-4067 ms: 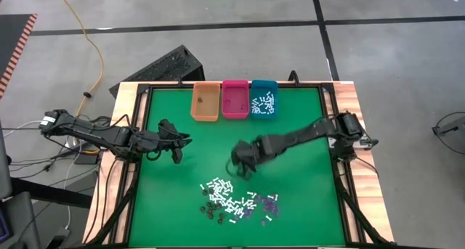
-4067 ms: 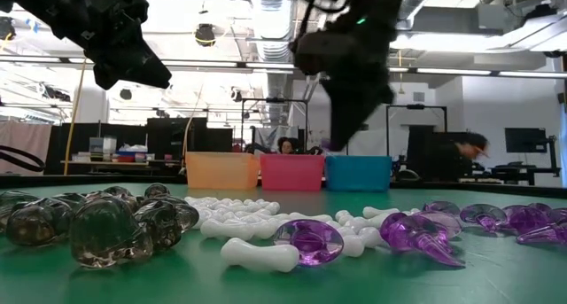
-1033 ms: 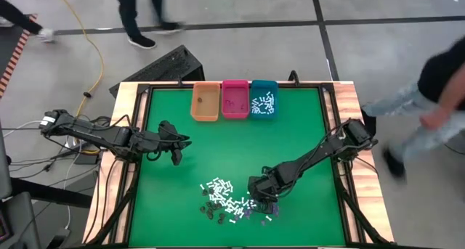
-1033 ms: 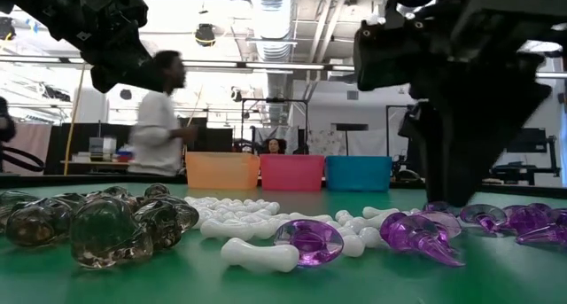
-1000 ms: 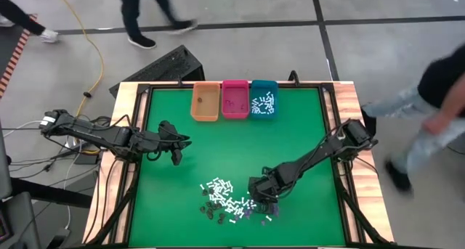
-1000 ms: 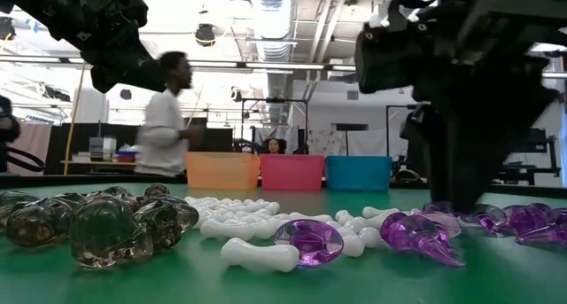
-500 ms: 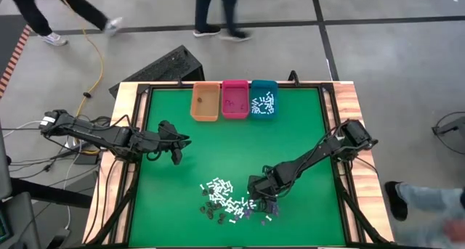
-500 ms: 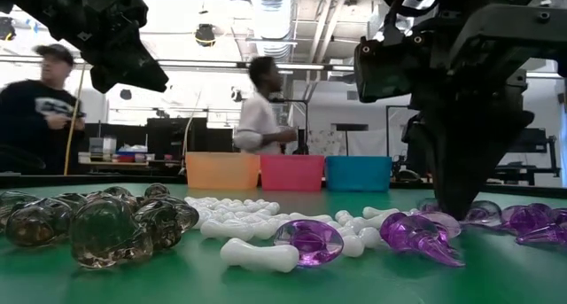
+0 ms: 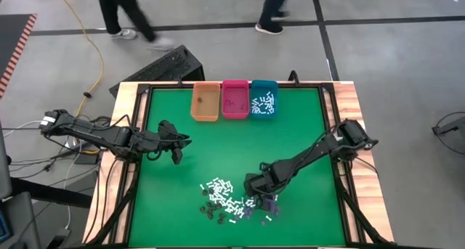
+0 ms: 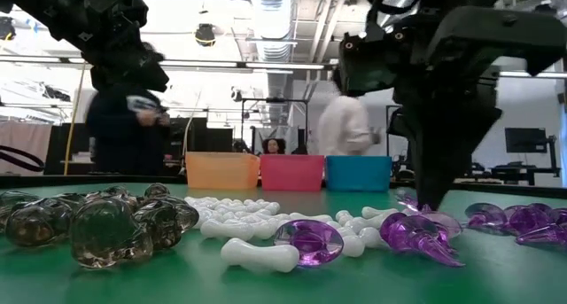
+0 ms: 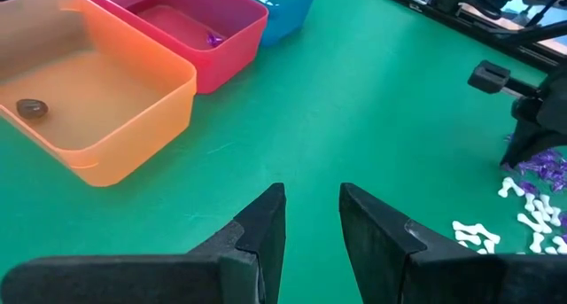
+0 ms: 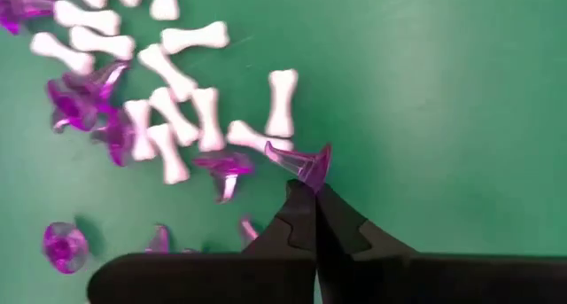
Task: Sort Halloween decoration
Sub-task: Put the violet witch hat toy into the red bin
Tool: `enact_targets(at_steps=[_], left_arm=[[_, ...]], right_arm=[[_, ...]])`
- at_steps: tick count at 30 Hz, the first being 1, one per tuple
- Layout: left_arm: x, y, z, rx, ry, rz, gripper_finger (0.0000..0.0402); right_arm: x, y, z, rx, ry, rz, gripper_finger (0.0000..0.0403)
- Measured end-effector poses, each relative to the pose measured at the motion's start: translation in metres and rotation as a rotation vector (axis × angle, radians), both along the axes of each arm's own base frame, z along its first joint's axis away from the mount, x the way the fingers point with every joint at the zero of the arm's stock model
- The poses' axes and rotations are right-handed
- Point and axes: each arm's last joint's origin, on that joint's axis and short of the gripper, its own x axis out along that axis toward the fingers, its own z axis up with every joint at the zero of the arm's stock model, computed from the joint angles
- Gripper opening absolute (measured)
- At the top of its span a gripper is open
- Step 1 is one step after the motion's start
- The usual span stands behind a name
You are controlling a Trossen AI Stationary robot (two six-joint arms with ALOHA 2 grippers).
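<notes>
1. Where the green table nears its front edge, the Halloween decoration lies in a loose heap: white bone-shaped sticks, clear purple witch-hat pieces and smoky dark skull-like pieces.
2. The right gripper is down at the heap's purple side, its jaws pressed together on the rim of one purple hat piece.
3. The left gripper hovers over bare table towards the left side, jaws slightly apart and holding nothing.
4. At the far edge stand the orange bin with one dark piece, the pink bin with a purple bit, and the teal bin with white bones.
</notes>
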Motion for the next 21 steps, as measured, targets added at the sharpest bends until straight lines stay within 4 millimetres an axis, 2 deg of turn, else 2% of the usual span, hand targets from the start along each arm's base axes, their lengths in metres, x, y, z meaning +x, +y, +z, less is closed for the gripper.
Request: enact_targets(at_steps=[5, 11, 16, 21], left_arm=[[0.0, 0.0, 0.0, 0.0, 0.0, 0.0, 0.0099], [0.0, 0.0, 0.0, 0.007, 0.003, -0.003, 0.0099], [0.0, 0.0, 0.0, 0.005, 0.003, -0.008, 0.0099], [0.0, 0.0, 0.0, 0.007, 0.005, -0.01, 0.0099]], right_arm=[[0.007, -0.011, 0.011, -0.032, 0.018, 0.033, 0.0016], [0.023, -0.042, 0.03, -0.079, 0.009, 0.077, 0.0017], [0.04, -0.082, 0.048, -0.125, -0.045, 0.118, 0.0018], [0.051, -0.144, 0.064, -0.186, -0.097, 0.103, 0.0019]])
